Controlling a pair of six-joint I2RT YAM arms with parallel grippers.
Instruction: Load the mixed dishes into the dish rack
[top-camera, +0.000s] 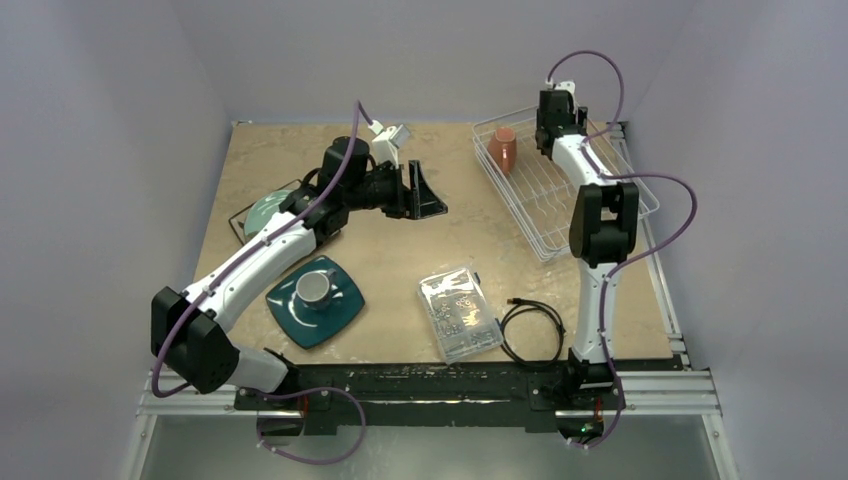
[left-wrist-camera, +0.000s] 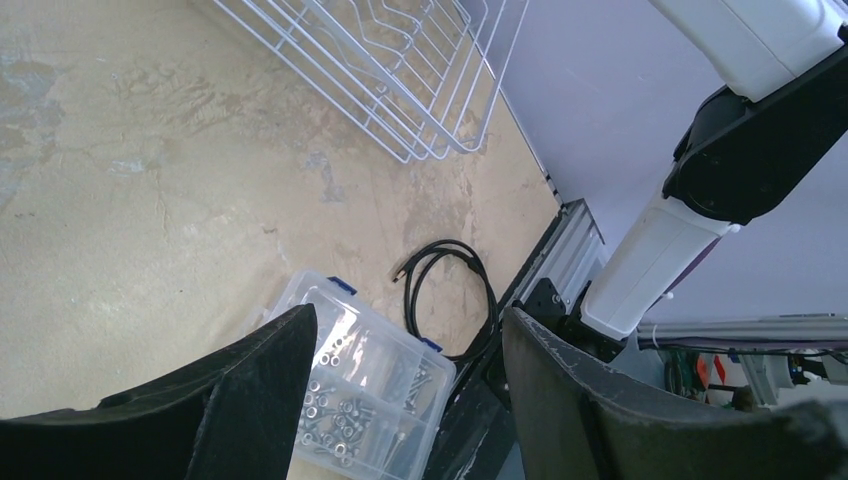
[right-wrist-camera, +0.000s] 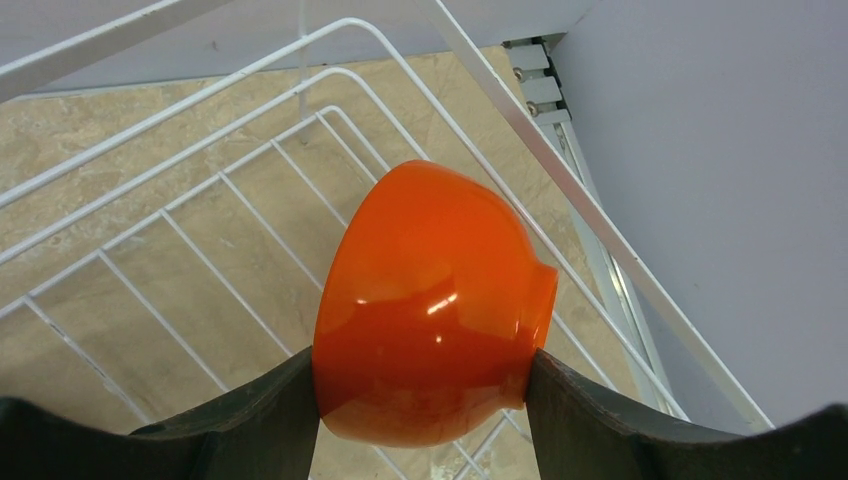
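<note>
Dish rack (top-camera: 565, 185): stood at two o'clock on the table, with the pink cup (top-camera: 503, 148) inside.
Orange bowl (right-wrist-camera: 440, 280): clamped on its side by the right gripper (right-wrist-camera: 420, 372) over the rack wires, shown only in the right wrist view.
Left gripper (left-wrist-camera: 408, 325): jaws apart, empty.

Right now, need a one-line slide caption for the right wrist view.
Right gripper holds the orange bowl sideways between its fingers, dish rack wires directly behind.

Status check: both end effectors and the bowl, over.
Left end effector open, empty. Right end effector clamped on orange bowl, over dish rack. No obstruction seen beneath it.
</note>
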